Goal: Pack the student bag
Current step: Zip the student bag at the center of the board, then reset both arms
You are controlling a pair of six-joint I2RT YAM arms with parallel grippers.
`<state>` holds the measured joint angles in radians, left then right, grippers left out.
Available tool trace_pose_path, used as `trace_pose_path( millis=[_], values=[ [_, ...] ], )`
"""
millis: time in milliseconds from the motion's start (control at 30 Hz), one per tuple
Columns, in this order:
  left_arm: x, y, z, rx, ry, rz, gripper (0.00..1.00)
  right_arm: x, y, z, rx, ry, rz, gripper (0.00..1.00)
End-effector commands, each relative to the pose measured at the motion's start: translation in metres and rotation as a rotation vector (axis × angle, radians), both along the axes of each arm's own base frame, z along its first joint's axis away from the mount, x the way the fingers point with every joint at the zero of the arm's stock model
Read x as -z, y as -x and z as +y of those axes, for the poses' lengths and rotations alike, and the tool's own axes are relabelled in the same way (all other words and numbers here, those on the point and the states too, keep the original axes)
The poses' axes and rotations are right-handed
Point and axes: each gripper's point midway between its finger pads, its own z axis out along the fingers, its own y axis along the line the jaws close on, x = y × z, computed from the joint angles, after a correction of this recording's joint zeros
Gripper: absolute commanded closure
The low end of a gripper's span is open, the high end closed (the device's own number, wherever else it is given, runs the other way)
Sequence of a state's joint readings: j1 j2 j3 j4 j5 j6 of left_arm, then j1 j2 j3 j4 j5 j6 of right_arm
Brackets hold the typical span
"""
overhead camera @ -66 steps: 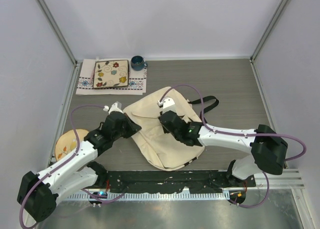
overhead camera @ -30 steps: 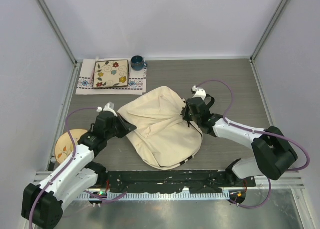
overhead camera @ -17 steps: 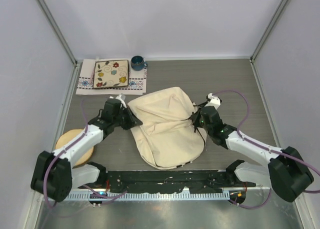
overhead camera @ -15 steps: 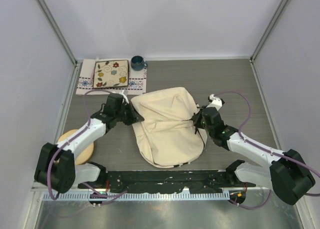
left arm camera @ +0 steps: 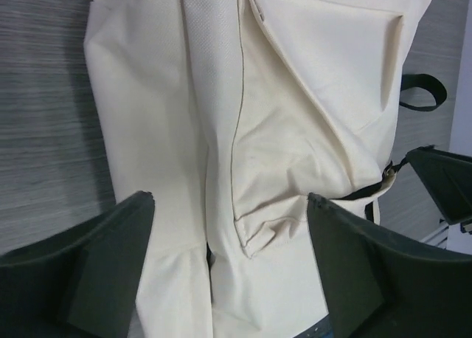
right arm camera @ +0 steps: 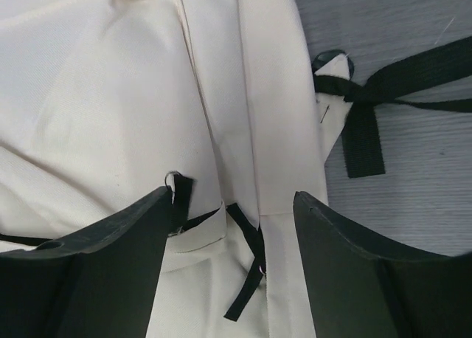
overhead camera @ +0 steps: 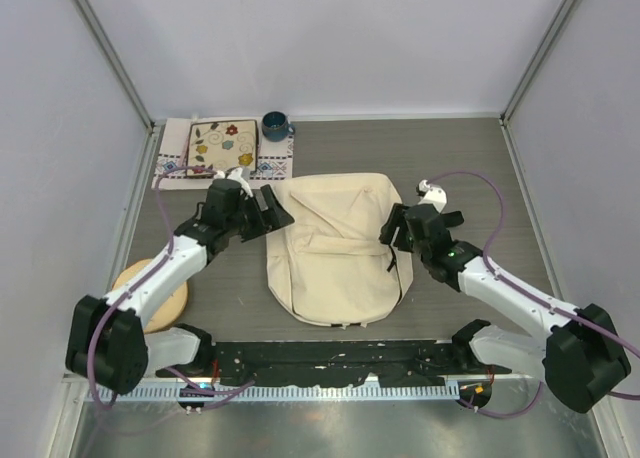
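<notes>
Left gripper [overhead camera: 275, 208] and right gripper [overhead camera: 392, 228] have just let go and stand open on either side of the student bag [overhead camera: 335, 253], now spread flat mid-table [overhead camera: 470, 168], ready for opening and loading.

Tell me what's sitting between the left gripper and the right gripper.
The student bag lies flat between the left gripper and the right gripper, filling the gap; the top external view shows it.
</notes>
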<state>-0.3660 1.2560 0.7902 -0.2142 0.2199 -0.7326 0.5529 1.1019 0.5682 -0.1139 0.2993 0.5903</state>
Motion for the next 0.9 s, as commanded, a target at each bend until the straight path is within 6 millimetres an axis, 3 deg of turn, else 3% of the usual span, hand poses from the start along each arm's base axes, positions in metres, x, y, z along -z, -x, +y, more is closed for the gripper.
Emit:
trace_pose_path(
  millis=[0, 33, 167, 267, 300, 367, 400, 533, 600, 800, 867],
  values=[
    [-0.025, 0.005, 0.027, -0.089, -0.063, -0.116, 0.05, -0.053, -0.012, -0.022, 0.063, 0.064, -0.108, 0.26],
    [-0.036, 0.007, 0.033, -0.103, -0.067, -0.153, 0.02, -0.068, -0.015, -0.027, 0.084, 0.064, -0.139, 0.22],
    [-0.038, 0.018, 0.060, -0.195, -0.152, -0.154, 0.00, -0.086, -0.017, -0.058, 0.172, 0.101, -0.155, 0.17],
    [-0.041, 0.026, 0.081, -0.275, -0.210, -0.163, 0.00, -0.082, -0.014, -0.075, 0.220, 0.093, -0.117, 0.13],
    [-0.041, 0.027, 0.087, -0.302, -0.222, -0.167, 0.00, -0.077, -0.014, -0.090, 0.274, 0.074, -0.089, 0.12],
    [-0.038, 0.033, 0.101, -0.351, -0.263, -0.173, 0.00, -0.066, -0.013, -0.096, 0.273, 0.012, -0.041, 0.12],
    [-0.042, 0.036, 0.107, -0.370, -0.267, -0.191, 0.01, -0.061, -0.014, -0.112, 0.324, -0.002, -0.021, 0.11],
    [-0.044, 0.045, 0.126, -0.443, -0.311, -0.214, 0.01, -0.038, -0.009, -0.142, 0.422, -0.052, 0.059, 0.10],
    [-0.042, 0.052, 0.140, -0.515, -0.327, -0.204, 0.00, -0.035, -0.007, -0.155, 0.463, -0.003, 0.047, 0.10],
    [-0.040, 0.060, 0.152, -0.569, -0.339, -0.224, 0.01, -0.028, 0.003, -0.188, 0.566, 0.153, -0.039, 0.10],
    [-0.041, 0.061, 0.154, -0.581, -0.325, -0.246, 0.00, -0.033, 0.003, -0.188, 0.550, 0.218, -0.107, 0.10]
  ],
)
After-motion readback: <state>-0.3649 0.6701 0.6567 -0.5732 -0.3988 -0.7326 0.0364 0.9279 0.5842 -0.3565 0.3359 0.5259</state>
